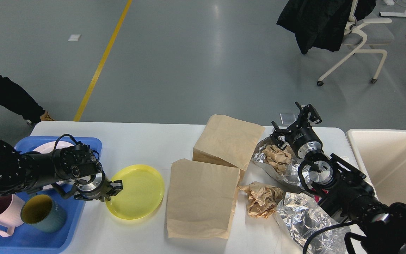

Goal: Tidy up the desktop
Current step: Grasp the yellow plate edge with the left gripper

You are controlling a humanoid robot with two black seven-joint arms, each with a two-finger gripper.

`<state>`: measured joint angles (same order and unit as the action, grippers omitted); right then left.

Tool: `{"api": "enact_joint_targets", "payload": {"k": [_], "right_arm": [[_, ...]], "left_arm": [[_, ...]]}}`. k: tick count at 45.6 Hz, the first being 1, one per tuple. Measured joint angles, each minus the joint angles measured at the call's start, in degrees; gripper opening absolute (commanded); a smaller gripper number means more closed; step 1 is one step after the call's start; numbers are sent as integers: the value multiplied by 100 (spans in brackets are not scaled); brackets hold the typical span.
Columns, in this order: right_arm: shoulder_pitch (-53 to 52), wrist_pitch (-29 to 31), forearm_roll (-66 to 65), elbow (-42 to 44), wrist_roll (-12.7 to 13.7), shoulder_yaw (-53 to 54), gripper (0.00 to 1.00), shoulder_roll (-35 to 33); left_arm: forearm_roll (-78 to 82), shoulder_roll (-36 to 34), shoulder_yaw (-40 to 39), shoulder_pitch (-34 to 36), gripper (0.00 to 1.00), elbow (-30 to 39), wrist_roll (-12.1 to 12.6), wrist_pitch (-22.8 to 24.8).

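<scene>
Desktop (136,141): wide white matte surface with rounded corners, filling the lower frame, cluttered with paper bags (199,201) and foil (303,215). Left gripper (115,186) clamped on yellow plate (136,192) rim beside blue tray (26,240). Right gripper (294,118) fingers apart, holding nothing, over the far edge.

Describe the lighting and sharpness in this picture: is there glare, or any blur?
Head view: even, soft light; pale ceiling-light glare on the grey floor; bright glints on the crumpled foil; faint shadows on the desktop; everything sharp, no motion blur.

Grey floor (196,63), yellow line (100,63), white office chair (360,46).
</scene>
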<state>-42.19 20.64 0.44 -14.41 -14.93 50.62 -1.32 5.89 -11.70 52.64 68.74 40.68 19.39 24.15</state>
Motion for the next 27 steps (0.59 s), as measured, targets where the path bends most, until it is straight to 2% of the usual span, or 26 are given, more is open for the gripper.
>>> {"api": "enact_joint_targets", "payload": {"k": [17,27], "right_arm": [[0,0,0,0,-1,0,100,0],[0,0,1,0,1,0,100,0]], "left_arm": [[0,-1,-80,16,0,1,267,54],[-47,-47,-279,390,0,126,353,764]]}}
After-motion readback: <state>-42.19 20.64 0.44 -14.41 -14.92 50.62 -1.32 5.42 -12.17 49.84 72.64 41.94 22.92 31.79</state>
